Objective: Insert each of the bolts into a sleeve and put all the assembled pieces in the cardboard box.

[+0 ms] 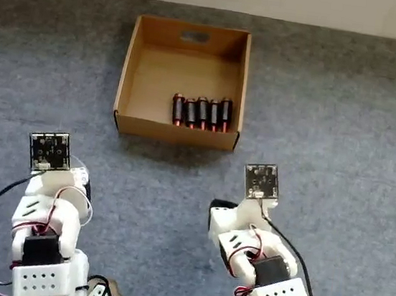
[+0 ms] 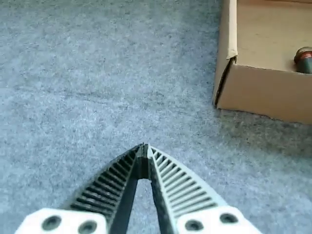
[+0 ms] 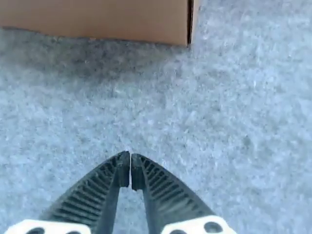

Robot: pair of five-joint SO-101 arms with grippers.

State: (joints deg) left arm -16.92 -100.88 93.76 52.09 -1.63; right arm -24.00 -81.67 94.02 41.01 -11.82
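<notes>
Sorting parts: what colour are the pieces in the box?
The pieces are black with reddish ends, best in high view.

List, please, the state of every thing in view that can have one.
cardboard box: upright, open at the top, holding pieces
assembled pieces: five, lying side by side inside the box, near its front wall
left gripper: shut, empty, outside the box
right gripper: shut, empty, outside the box
</notes>
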